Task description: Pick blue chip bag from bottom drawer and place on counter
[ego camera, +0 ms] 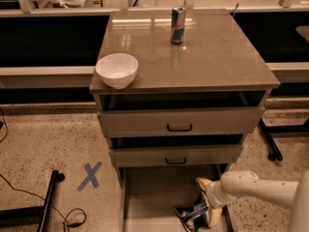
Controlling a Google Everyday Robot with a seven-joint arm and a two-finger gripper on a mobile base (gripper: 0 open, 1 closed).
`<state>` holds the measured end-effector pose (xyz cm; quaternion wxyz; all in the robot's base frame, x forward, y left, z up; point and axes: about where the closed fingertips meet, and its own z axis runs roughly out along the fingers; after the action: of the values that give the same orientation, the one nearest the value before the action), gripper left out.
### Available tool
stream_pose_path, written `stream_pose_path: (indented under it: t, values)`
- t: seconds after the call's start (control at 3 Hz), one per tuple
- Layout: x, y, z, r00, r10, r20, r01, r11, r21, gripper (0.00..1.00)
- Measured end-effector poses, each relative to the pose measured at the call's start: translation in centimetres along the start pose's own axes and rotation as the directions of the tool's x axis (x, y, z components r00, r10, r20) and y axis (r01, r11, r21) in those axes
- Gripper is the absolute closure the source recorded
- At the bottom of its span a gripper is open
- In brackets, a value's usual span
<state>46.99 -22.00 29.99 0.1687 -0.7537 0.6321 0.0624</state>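
Observation:
The blue chip bag lies crumpled on the floor of the open bottom drawer, near its front right. My gripper comes in from the right on a white arm and sits at the bag's right edge, low in the drawer. Its two cream fingers are spread apart, one behind the bag and one in front; part of the bag lies between them. The counter is the glossy grey-brown top of the cabinet.
A white bowl stands on the counter's front left corner. A tall blue-silver can stands at the back middle. The two handled drawers are slightly pulled out above the bottom drawer. A blue tape X marks the floor at left.

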Motion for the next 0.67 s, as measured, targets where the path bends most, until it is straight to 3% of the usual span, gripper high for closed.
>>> stream_pose_path:
  t: [0.33, 0.67]
  values:
    - [0.9, 1.0, 5.9, 0.999, -0.044, 0.001, 0.043, 0.9972, -0.061, 0.00]
    - [1.0, 1.5, 9.9, 0.997, -0.072, 0.005, 0.072, 0.9921, -0.103, 0.00]
